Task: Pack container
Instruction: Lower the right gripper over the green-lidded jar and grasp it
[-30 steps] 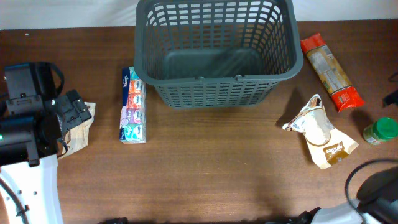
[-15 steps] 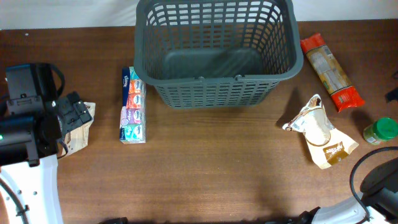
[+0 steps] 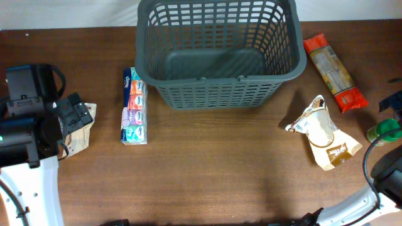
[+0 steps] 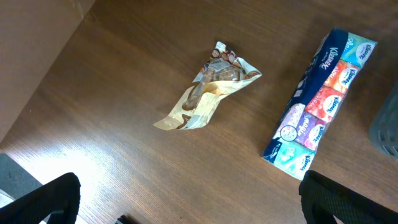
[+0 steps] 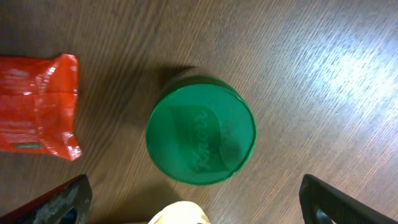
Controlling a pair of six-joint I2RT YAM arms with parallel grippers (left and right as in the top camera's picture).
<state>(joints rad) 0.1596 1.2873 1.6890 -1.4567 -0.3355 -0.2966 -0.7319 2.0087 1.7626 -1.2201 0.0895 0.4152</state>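
Observation:
The dark grey slotted basket [image 3: 213,94] stands empty at the table's back centre. A multi-pack of tissues [image 3: 134,107] lies to its left and also shows in the left wrist view [image 4: 320,106]. My left gripper [image 3: 75,116] is open above a crumpled tan wrapper [image 4: 208,87]; its fingers [image 4: 189,205] hold nothing. My right gripper [image 5: 249,205] is open above a green-lidded jar [image 5: 201,129], which stands at the far right [image 3: 384,132].
A long red pasta packet [image 3: 334,72] lies right of the basket, and its end shows in the right wrist view [image 5: 37,106]. A white and tan pouch [image 3: 323,132] lies left of the jar. The basket's edge shows in the left wrist view [image 4: 388,124].
My right arm has shifted at the right edge, and its gripper now reaches further in over the jar. The left arm and all the items have not moved.

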